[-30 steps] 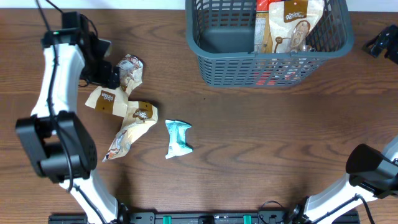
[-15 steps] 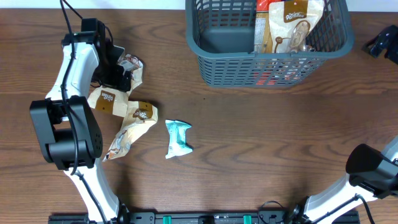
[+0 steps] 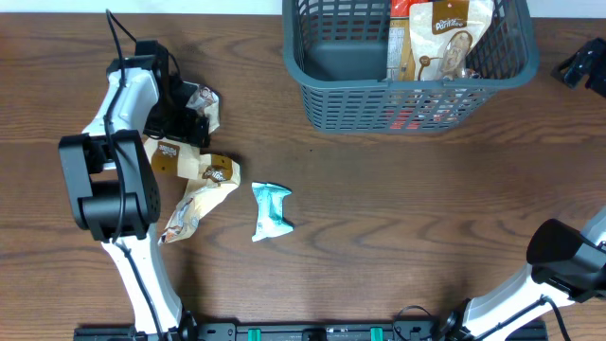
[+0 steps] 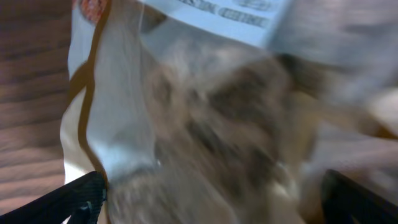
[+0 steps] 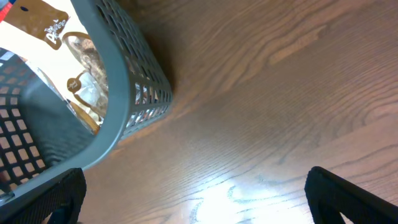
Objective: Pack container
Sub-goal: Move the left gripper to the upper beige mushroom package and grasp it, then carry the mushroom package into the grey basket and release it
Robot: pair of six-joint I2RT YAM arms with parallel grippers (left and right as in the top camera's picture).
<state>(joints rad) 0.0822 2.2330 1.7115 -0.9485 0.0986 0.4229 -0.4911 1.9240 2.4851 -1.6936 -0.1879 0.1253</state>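
Dark wood table (image 3: pixel 398 208) fills the overhead view. The container (image 3: pixel 379 106) sits at 1 o'clock, with snack packets standing in its right half. At 10 o'clock the left gripper (image 3: pixel 192 121) is down at a crumpled brown-and-white packet (image 3: pixel 202 98). The right gripper (image 3: pixel 582 66) hangs at 2 o'clock.

Left wrist: its fingertips (image 4: pixel 84 199) are spread wide on either side of the blurred packet.

Right wrist: its fingers (image 5: pixel 53 196) are spread over bare wood, with the container's corner at 10 o'clock.
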